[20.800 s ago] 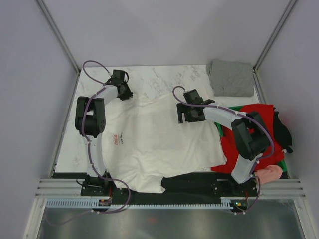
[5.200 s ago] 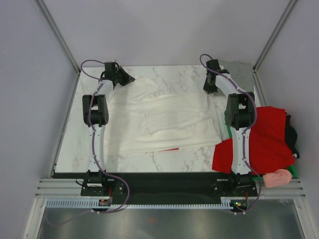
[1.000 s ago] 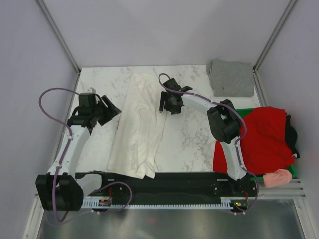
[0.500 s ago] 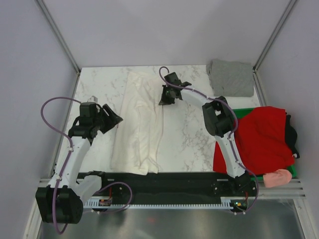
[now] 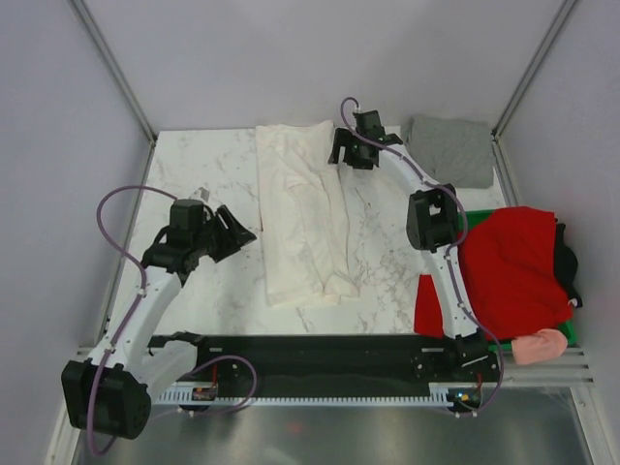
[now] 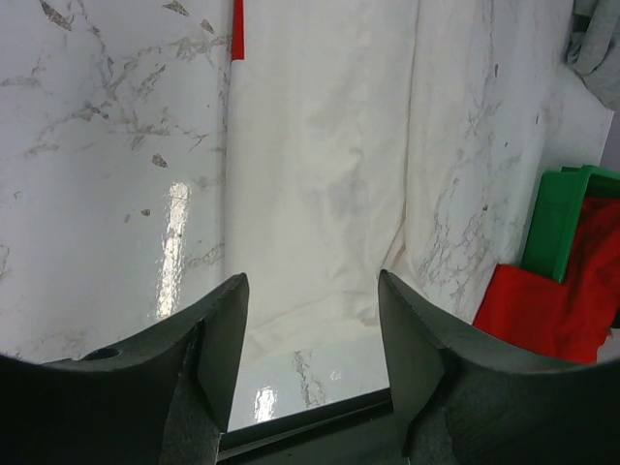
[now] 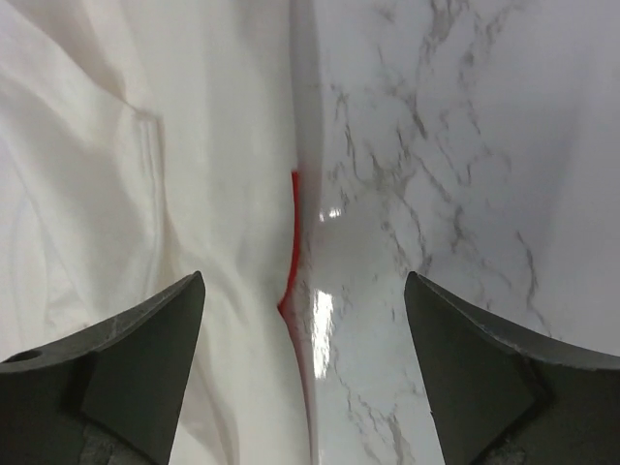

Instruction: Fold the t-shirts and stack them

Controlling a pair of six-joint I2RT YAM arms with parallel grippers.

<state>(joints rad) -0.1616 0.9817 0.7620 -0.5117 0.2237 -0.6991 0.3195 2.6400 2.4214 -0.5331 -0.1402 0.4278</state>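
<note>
The large white t-shirt (image 5: 302, 218) lies folded into a long strip running from the table's far edge towards the near edge. It fills the middle of the left wrist view (image 6: 320, 174), with a sliver of red (image 6: 237, 29) at its edge. My left gripper (image 5: 242, 232) is open and empty just left of the strip, raised over the marble (image 6: 310, 281). My right gripper (image 5: 344, 155) is open and empty over the strip's far right edge (image 7: 302, 281), where a thin red hem (image 7: 294, 242) shows. The grey folded square (image 5: 448, 150) sits at the far right corner.
A red shirt (image 5: 509, 271) drapes over the green crate (image 5: 475, 208) at the right edge, with a black shirt (image 5: 567, 262) and a pink one (image 5: 538, 346) beside it. The crate (image 6: 557, 218) and red cloth (image 6: 552, 310) also show in the left wrist view.
The white strip has shifted right and towards the far edge. My right gripper has moved far and right with it. My left gripper has moved right.
</note>
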